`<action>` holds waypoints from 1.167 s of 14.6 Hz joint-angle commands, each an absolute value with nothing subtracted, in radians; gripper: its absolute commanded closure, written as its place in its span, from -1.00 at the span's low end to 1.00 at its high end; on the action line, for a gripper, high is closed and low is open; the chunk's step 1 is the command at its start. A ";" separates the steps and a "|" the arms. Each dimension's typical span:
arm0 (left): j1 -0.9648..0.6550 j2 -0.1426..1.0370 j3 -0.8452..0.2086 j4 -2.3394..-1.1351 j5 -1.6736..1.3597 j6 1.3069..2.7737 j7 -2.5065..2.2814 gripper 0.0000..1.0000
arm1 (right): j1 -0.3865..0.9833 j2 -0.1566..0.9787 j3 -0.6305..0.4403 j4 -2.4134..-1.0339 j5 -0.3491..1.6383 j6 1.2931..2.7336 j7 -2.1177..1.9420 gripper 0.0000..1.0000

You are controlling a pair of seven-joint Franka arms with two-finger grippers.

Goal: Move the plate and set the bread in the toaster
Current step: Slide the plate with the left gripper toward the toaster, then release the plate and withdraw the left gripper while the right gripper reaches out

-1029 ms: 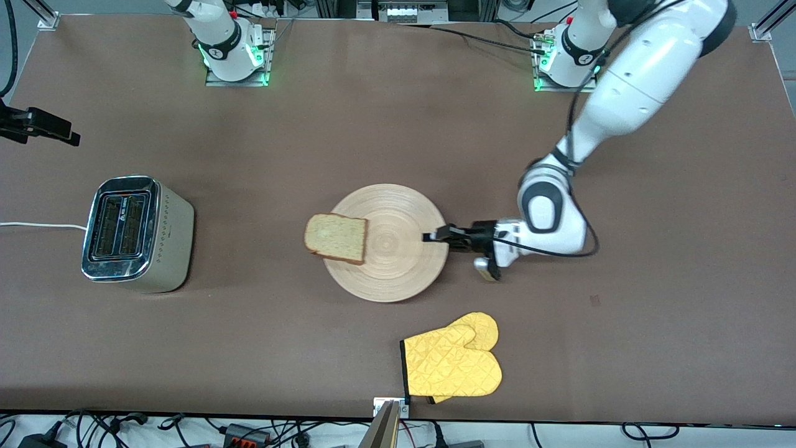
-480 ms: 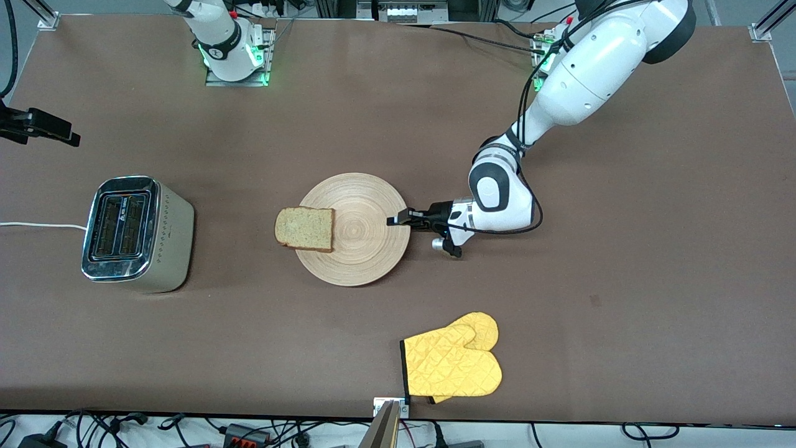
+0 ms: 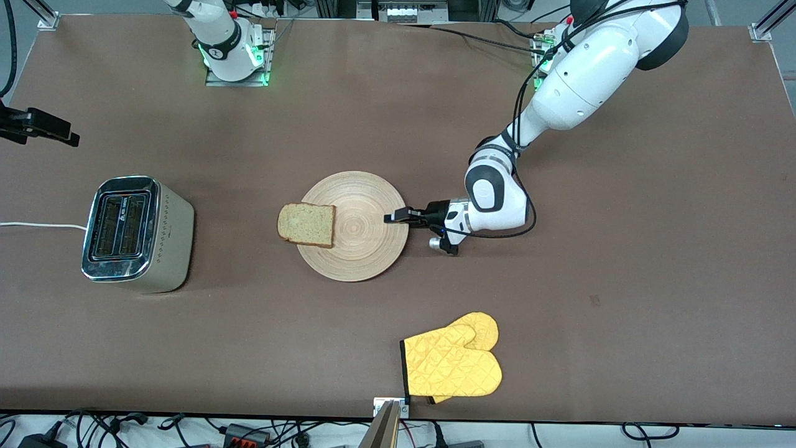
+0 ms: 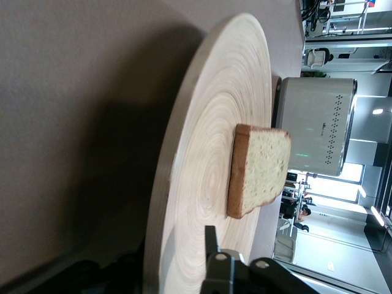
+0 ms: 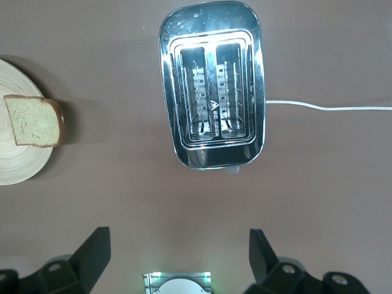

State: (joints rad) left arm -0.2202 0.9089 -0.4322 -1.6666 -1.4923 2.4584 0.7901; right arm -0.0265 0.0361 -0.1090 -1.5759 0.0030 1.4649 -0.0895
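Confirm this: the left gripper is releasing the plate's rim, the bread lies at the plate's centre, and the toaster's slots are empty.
Wrong on the bread: the front view shows it at the plate's toaster-side edge, overhanging the rim. The left gripper is releasing the rim, and the toaster slots are empty.

Two-slot toaster [image 5: 212,84] on brown desk [image 5: 122,196], white cord [image 5: 324,107] trailing from it, bread [image 5: 33,120] overhanging plate [image 5: 15,162] edge nearby, right end effector [image 5: 177,254] spread wide above the toaster.

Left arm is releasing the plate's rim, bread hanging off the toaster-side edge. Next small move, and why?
Probably finish opening and back away from the plate. The left end effector is releasing the rim with the plate set down, and the bread overhangs the edge toward the toaster. The right end effector hangs open above the toaster, free to fetch the slice.
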 commanded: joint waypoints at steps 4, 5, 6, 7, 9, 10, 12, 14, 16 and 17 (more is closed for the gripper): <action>-0.068 0.842 -0.422 -1.677 -1.338 2.297 0.795 -1.00 | -0.041 0.051 -0.097 -1.548 0.002 1.450 -0.094 -1.00; -0.011 0.841 -0.423 -1.669 -1.231 2.223 0.790 -1.00 | -0.041 0.051 -0.097 -1.548 0.003 1.451 -0.094 -1.00; 0.041 0.841 -0.425 -1.660 -1.135 2.164 0.788 -1.00 | -0.041 0.055 -0.097 -1.548 0.003 1.451 -0.094 -1.00; 0.085 0.841 -0.425 -1.634 -1.044 2.098 0.787 -1.00 | -0.041 0.055 -0.095 -1.548 0.003 1.451 -0.094 -1.00; 0.174 0.841 -0.423 -1.596 -0.861 1.952 0.784 -1.00 | -0.041 0.055 -0.097 -1.548 0.003 1.451 -0.094 -1.00; 0.205 0.841 -0.423 -1.577 -0.768 1.903 0.775 -1.00 | -0.041 0.057 -0.097 -1.548 0.003 1.451 -0.092 -1.00; 0.248 0.841 -0.423 -1.498 -0.579 1.771 0.740 -1.00 | -0.038 0.066 -0.095 -1.548 0.002 1.451 -0.094 -1.00; 0.276 0.839 -0.425 -1.416 -0.395 1.647 0.678 -1.00 | -0.029 0.075 -0.091 -1.548 -0.006 1.450 -0.092 -1.00; 0.285 0.813 -0.425 -1.335 -0.252 1.519 0.594 -1.00 | -0.034 0.096 -0.089 -1.549 0.001 1.399 -0.091 -1.00; 0.284 0.795 -0.428 -1.306 -0.195 1.473 0.559 -1.00 | -0.034 0.119 -0.089 -1.551 0.006 1.360 -0.084 -1.00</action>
